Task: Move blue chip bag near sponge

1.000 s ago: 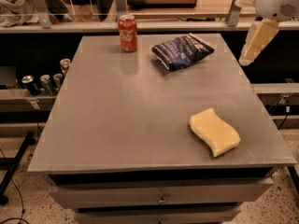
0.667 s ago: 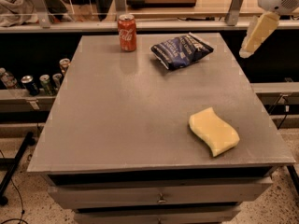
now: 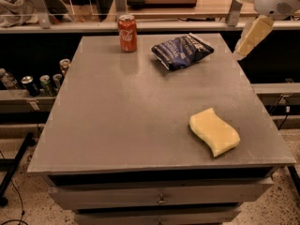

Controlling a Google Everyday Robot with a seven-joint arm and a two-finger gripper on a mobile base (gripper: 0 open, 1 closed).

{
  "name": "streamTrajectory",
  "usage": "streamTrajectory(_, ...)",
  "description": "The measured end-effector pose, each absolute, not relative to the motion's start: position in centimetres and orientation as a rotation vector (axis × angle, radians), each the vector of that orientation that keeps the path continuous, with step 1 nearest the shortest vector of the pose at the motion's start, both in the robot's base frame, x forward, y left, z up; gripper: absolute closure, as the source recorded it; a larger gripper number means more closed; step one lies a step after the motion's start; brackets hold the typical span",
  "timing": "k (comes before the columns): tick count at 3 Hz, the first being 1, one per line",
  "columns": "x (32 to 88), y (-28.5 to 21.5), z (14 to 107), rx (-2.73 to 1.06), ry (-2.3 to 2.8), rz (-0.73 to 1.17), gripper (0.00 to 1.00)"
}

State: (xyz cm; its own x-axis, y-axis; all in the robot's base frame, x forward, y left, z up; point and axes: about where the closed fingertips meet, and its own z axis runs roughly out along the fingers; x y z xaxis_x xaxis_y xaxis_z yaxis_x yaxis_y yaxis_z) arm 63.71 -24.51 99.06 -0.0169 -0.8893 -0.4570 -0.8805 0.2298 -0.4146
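I see the gripper [image 3: 252, 35] off the table's [image 3: 117, 116] far right corner, at about two o'clock, seemingly raised above the top. It is spread wide open. The blue chip bag [image 3: 182, 51] lies at one o'clock, well apart from the sponge [image 3: 214, 131] at four o'clock (near the front right edge). A red soda can [image 3: 127, 33] stands upright at eleven o'clock.
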Motion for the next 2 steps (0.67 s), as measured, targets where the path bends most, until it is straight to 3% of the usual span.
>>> streamTrajectory(2, 67.2, -17.1, 95.8, -1.539, 1.832, 0.211, 0.00)
